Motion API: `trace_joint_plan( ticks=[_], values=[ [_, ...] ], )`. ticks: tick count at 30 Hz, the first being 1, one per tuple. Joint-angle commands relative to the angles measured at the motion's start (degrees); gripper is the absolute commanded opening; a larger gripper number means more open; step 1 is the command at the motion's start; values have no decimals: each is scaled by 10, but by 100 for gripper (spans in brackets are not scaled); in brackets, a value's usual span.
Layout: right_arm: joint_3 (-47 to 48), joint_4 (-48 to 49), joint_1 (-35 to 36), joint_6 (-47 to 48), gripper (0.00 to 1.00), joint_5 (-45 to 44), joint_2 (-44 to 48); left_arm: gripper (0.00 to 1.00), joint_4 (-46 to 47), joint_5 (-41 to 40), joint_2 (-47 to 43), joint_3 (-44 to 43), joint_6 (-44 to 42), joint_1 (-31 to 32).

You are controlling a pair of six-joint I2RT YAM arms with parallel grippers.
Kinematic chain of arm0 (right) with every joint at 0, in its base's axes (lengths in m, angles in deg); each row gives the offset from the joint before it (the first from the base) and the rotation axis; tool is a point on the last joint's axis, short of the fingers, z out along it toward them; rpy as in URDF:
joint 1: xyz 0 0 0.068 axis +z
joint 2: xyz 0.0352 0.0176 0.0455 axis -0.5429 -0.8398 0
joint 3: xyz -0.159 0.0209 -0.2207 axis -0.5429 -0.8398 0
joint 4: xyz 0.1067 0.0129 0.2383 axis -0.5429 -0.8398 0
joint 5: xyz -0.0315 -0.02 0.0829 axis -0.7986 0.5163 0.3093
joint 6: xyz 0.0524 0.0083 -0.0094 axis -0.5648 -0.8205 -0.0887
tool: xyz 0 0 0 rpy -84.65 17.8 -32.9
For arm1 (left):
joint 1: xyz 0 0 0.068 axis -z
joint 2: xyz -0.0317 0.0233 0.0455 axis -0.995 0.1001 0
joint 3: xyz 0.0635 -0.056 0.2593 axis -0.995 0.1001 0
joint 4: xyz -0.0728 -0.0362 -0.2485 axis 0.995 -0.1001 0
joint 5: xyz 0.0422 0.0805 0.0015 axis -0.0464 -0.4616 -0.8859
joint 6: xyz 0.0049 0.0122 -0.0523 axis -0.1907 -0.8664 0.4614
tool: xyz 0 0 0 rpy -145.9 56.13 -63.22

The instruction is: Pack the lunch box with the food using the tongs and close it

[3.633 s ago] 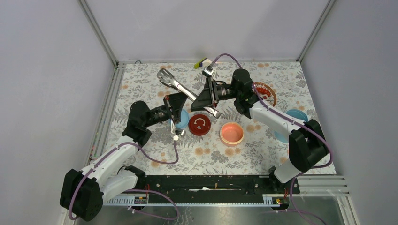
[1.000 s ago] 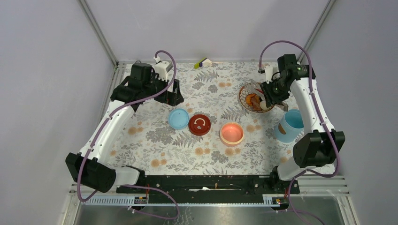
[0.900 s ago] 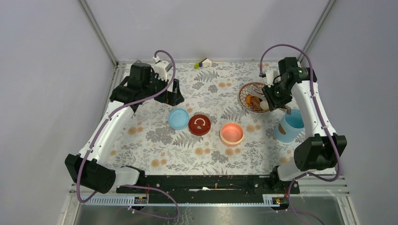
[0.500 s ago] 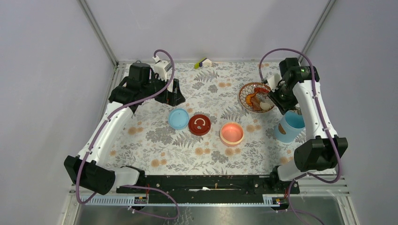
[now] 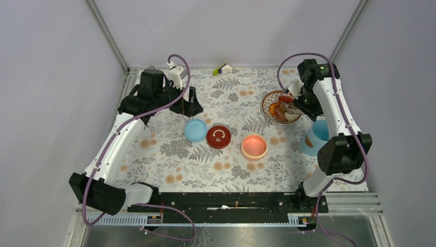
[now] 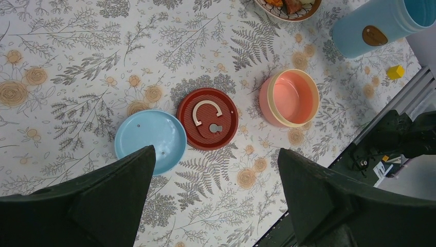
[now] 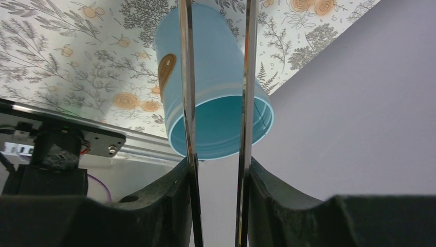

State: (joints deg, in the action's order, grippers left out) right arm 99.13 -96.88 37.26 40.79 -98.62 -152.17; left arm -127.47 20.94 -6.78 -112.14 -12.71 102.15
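A table (image 5: 360,201) under a pale cloth (image 5: 169,164) printed with grey ferns and orange blossoms stands boxed in by plain lilac-grey walls (image 5: 51,103) at left, far and right; slim aluminium posts (image 5: 107,36) rise from the two far corners; the light is soft and even, with only faint shadows.

No readable text, brand, number or label anywhere. Nearest to a sign: a cream C-shaped mark above a small keyhole shape on the dark red disc (image 6: 207,118) (raised fitting or print, cannot tell). Plain brown oval tab on the light-blue shell (image 6: 393,18), without lettering to make out.
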Motion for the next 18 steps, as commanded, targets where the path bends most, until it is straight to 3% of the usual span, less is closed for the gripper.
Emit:
trace_joint_plan(
  ticks=[1, 18],
  values=[
    [26, -27, 19, 24, 43, -57, -11, 99, 26, 19, -17, 0, 11, -1],
    [54, -27, 34, 43, 44, -122, -82, 99, 25, 28, -19, 1, 15, -1]
  ],
)
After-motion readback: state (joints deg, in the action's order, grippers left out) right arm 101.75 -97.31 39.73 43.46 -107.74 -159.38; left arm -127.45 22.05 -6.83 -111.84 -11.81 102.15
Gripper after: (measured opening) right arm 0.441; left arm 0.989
